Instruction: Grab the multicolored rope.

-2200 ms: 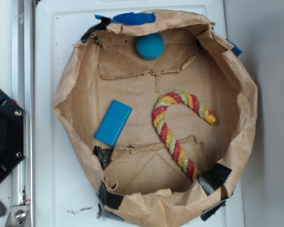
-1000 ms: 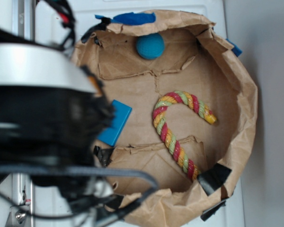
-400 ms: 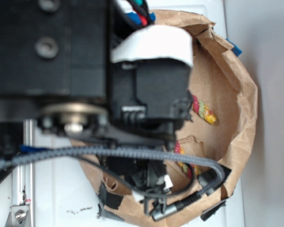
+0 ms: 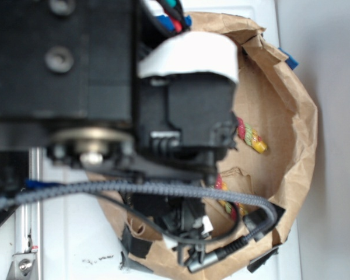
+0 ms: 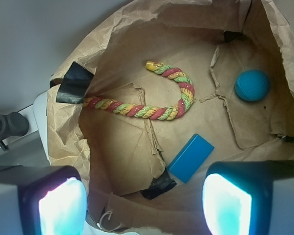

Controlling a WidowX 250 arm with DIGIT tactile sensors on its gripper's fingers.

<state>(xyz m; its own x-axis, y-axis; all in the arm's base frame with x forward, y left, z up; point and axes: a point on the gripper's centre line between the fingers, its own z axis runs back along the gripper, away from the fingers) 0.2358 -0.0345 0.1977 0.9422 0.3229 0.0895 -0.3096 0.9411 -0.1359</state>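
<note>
Down on the floor of the brown paper bag (image 5: 264,29), the multicolored rope (image 5: 152,110) lies flat, its hooked end curling toward the teal ball (image 5: 252,84) and its straight end running up to a strip of black tape (image 5: 71,88) on the bag's wall. Just below the hook sits the blue block (image 5: 191,157), close to the rope but apart from it. From the wrist view the gripper (image 5: 144,205) hangs above all this, fingers (image 5: 59,203) spread wide at the bottom corners, nothing between them. From the exterior view the black arm (image 4: 76,70) blocks most of the bag; only two bits of rope peek out to its right, and a grey cable (image 4: 134,188) loops across in front.
</note>
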